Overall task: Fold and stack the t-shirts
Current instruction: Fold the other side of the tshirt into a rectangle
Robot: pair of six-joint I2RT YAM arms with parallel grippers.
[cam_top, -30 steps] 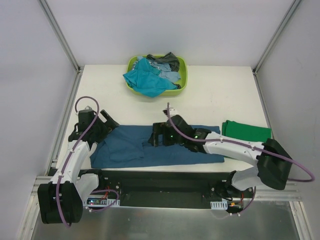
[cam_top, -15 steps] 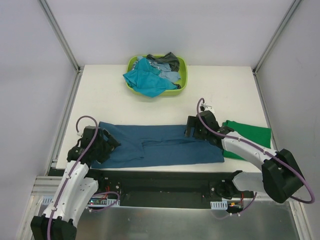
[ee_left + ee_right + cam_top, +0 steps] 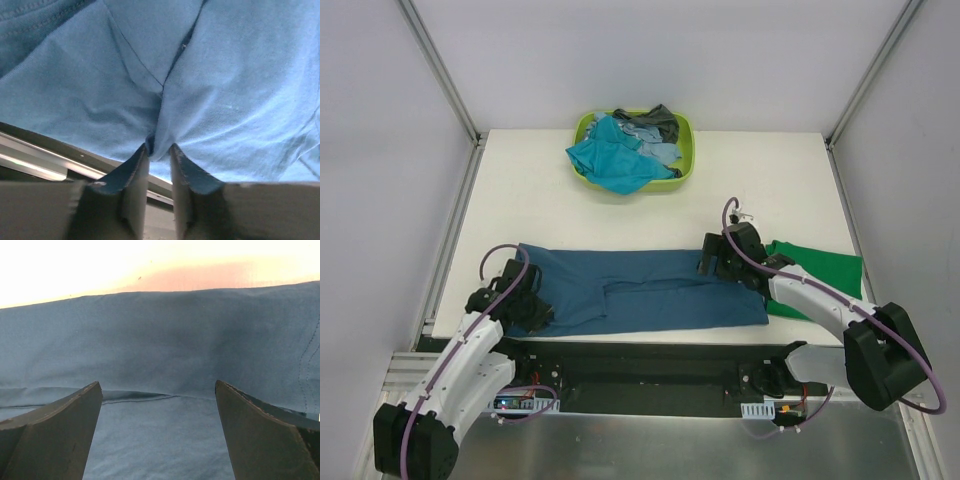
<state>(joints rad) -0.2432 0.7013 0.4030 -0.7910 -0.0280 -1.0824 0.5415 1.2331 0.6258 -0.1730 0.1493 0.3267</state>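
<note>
Blue shirt (image 3: 650,300): 1, pinched by left tool (image 3: 159,148); green shirt (image 3: 820,268): 1; right tool (image 3: 157,387) spread

The right arm (image 3: 810,298) hides where the green shirt (image 3: 830,268) perhaps meets the blue shirt (image 3: 640,300).

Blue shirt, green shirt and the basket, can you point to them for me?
dark blue t-shirt (image 3: 650,300), top external view, middle of the cloth.
bright green t-shirt (image 3: 820,268), top external view, middle of the cloth.
lime-green basket (image 3: 687,145), top external view, right rim.
</note>
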